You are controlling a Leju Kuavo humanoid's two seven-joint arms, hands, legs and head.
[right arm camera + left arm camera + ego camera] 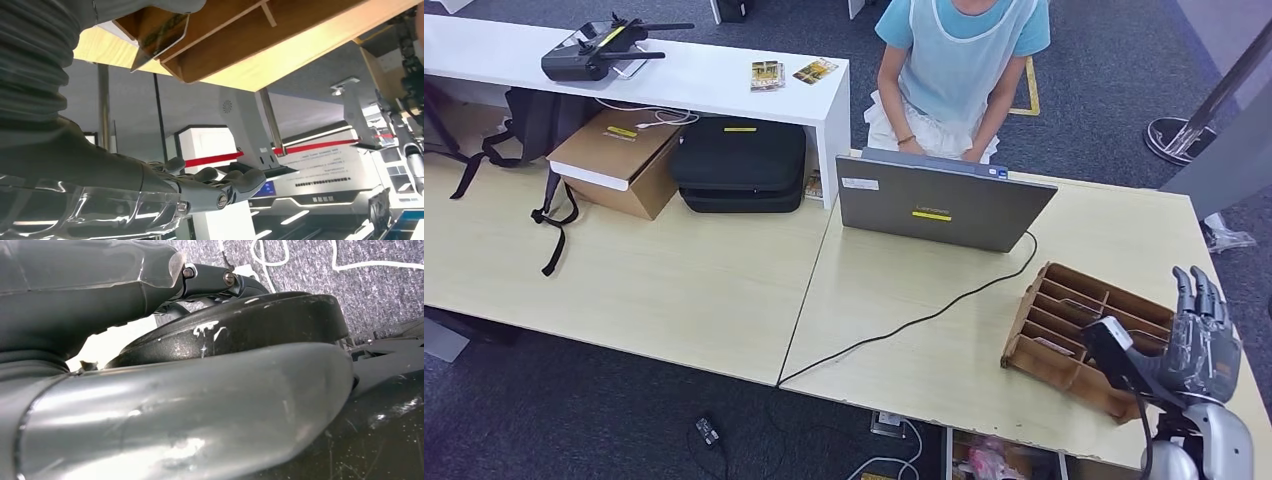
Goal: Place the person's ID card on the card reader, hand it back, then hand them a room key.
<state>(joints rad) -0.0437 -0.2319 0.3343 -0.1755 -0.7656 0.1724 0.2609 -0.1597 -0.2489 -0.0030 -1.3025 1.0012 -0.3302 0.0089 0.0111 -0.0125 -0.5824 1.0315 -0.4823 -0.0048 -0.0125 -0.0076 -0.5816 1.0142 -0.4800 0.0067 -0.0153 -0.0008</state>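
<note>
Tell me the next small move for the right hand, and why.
Probably lower the right hand toward the wooden slotted rack. The hand hangs over the rack's near end, fingers straight and apart, holding nothing, and a card sits in one slot. The person holds out no card.

A floor of dark grey-blue carpet (1114, 60) is seen around the furniture. Two light wooden tables (674, 290) are placed side by side, their edges touching. On the left table a long white shelf (714, 75) is set, and under it a cardboard box (619, 160), a black case (739, 165) and a dark backpack (534, 125) are kept. A yellow line (1032, 90) is marked on the carpet behind the tables. A round metal base with a slanted pole (1194, 125) stands at the right. Cables (884, 465) are laid on the floor below the table edge.
</note>
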